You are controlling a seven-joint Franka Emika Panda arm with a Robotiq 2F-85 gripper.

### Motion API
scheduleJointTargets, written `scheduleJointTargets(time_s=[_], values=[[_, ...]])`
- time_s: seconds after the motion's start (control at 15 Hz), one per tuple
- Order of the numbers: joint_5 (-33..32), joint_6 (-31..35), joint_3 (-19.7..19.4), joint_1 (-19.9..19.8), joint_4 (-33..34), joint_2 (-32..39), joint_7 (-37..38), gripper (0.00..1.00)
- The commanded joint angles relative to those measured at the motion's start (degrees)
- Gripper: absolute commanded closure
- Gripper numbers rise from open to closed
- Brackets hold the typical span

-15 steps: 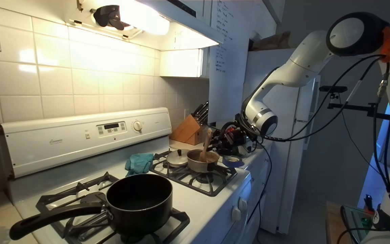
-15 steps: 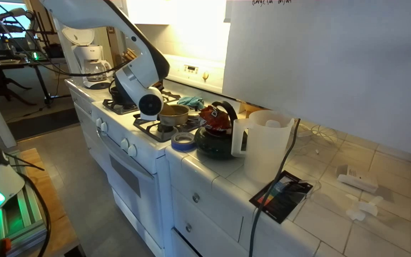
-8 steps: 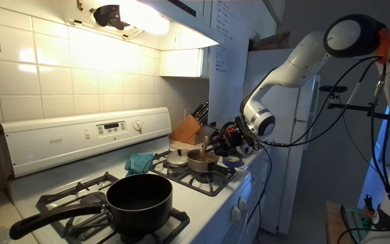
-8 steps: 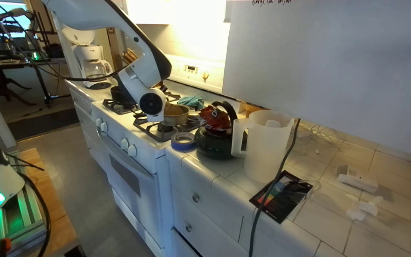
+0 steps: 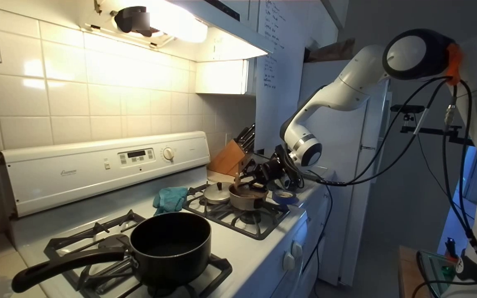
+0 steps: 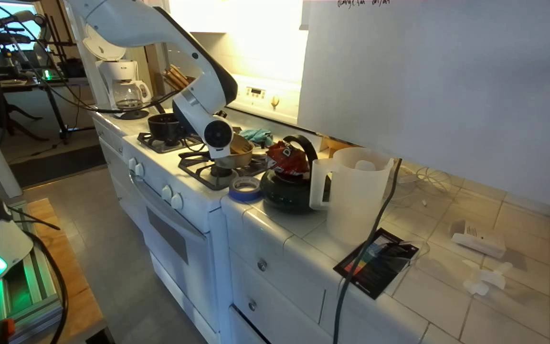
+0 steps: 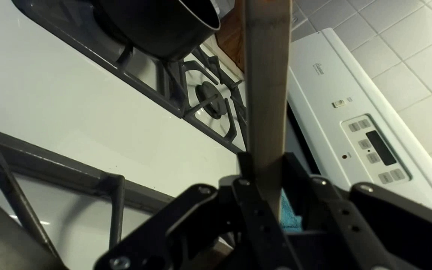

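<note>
Plainly, the hand [image 7: 267,165] pinches a wooden utensil [image 7: 267,86], whose long axis runs nearly straight up the wrist view from the grip at lower centre to the top edge. Near the middle of an exterior view, the utensil rises from a small pot [image 5: 242,203], the hand just right of it.

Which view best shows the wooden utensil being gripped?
Wrist view: the wooden utensil looms large, clamped in the gripper, one end cropped. Both exterior views show it small at best, partly hidden.
</note>
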Motion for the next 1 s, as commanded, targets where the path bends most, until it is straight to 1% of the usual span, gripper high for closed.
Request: scheduleJointTargets(time_s=[0.0,0.4,0.53,0.73,0.8,0.93], values=[[-2.3,-2.4,0.6,-0.1,0.1,-0.5,-0.9,0.94],[-6.5,-8.2,-0.4,-1.1,-4.5,-3.3,3.2,0.94],[-8.1,-9.1,-1.3,-1.5,-5.5,-3.6,3.1,0.94],[-12.8,-9.0,-2.4,-1.9,-5.0,-3.3,-2.0,0.94],[-14.4,-7.8,-2.5,-1.5,-4.6,-3.3,-3.9,0.94],[-15.7,-6.4,-2.1,-0.9,-3.9,-3.9,-6.4,0.94]])
